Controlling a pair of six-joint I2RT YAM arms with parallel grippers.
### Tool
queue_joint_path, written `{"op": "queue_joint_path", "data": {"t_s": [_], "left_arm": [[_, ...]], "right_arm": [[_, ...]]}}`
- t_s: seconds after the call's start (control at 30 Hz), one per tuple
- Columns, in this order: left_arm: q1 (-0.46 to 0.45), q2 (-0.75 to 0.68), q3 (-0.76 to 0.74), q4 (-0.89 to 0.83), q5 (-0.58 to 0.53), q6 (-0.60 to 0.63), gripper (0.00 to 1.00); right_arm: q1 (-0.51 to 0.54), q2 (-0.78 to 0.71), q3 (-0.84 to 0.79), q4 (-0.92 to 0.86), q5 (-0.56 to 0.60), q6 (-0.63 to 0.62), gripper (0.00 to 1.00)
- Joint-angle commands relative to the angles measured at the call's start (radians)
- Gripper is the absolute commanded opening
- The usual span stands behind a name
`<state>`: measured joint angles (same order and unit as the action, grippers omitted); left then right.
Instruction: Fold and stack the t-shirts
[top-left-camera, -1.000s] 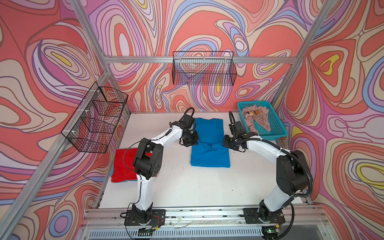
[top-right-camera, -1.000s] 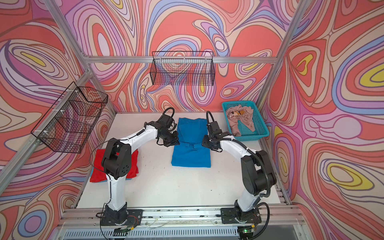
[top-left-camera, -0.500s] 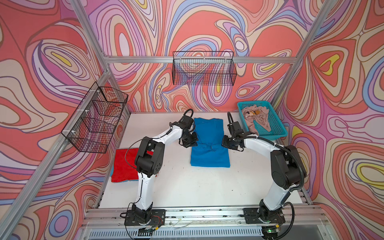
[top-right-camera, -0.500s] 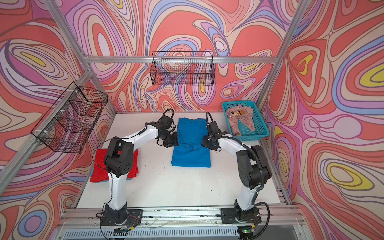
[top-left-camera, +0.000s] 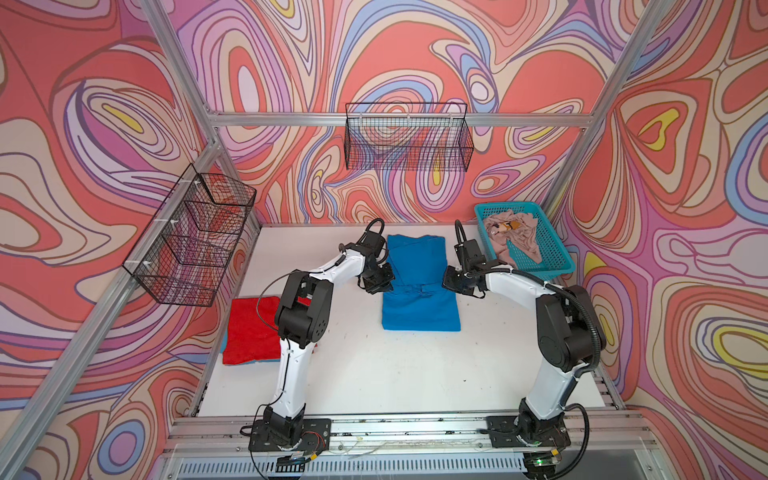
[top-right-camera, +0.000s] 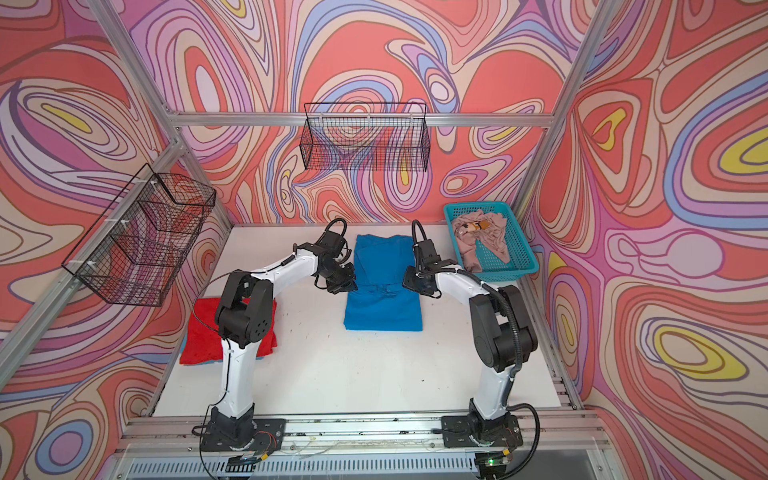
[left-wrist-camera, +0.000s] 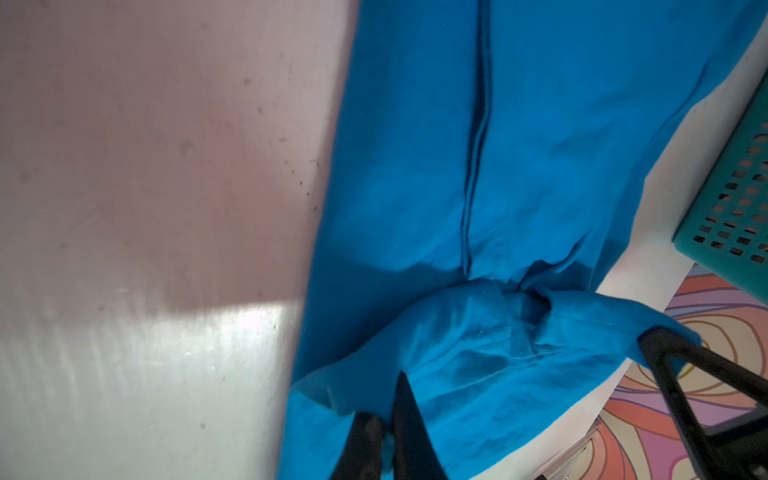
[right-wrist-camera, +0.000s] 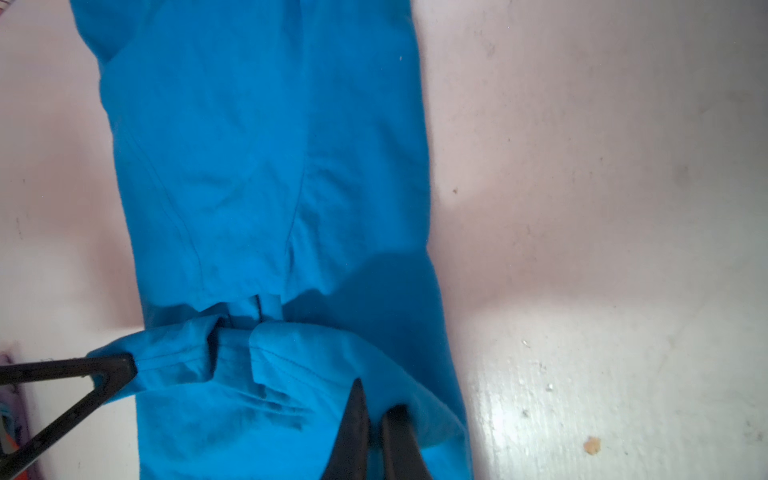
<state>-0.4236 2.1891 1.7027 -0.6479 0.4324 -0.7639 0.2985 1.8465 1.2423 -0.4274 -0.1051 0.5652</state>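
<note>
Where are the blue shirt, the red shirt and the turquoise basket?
blue shirt (top-left-camera: 420, 309), a top view, flat near half
red shirt (top-left-camera: 249, 328), a top view, cloth middle
turquoise basket (top-left-camera: 552, 266), a top view, near wall

Part of red t-shirt (top-left-camera: 249, 328) hidden behind left arm (top-left-camera: 303, 311) — beige-pink t-shirt (top-left-camera: 519, 240) print too small.

Robot lab test cell, not a home. An aluminium frame (top-left-camera: 399, 119) boxes in a white tabletop (top-left-camera: 374, 374). A printed swirl backdrop (top-left-camera: 415, 54) covers the left, far and right walls. The left arm (top-left-camera: 291, 374) and right arm (top-left-camera: 548, 386) are bolted to a slotted rail (top-left-camera: 415, 428) at the near edge, cables exposed. One wire basket (top-left-camera: 409, 141) hangs on the far wall, a second wire rack (top-left-camera: 191, 241) on the left. Staged props: blue t-shirt (top-left-camera: 419, 307), red t-shirt (top-left-camera: 249, 332), turquoise basket (top-left-camera: 548, 249) far right.
</note>
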Motion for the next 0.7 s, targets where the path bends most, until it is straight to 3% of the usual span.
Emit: {"op": "queue_joint_path", "data": {"t_s": [0.0, 0.27, 0.5, 0.67], "left_arm": [[0.005, 0.026, 0.042, -0.016, 0.025, -0.01, 0.18], [0.006, -0.004, 0.046, -0.008, 0.036, -0.02, 0.46], [0.006, -0.078, 0.048, 0.012, 0.064, -0.039, 0.71], [0.006, -0.169, 0.054, 0.029, 0.069, -0.039, 0.79]], "right_arm": [[-0.008, 0.037, 0.026, 0.021, -0.004, -0.01, 0.0], [-0.013, 0.056, 0.058, 0.004, -0.013, -0.022, 0.0], [-0.013, 0.043, 0.122, -0.043, -0.011, -0.044, 0.37], [-0.012, 0.008, 0.161, -0.076, -0.021, -0.072, 0.52]]}}
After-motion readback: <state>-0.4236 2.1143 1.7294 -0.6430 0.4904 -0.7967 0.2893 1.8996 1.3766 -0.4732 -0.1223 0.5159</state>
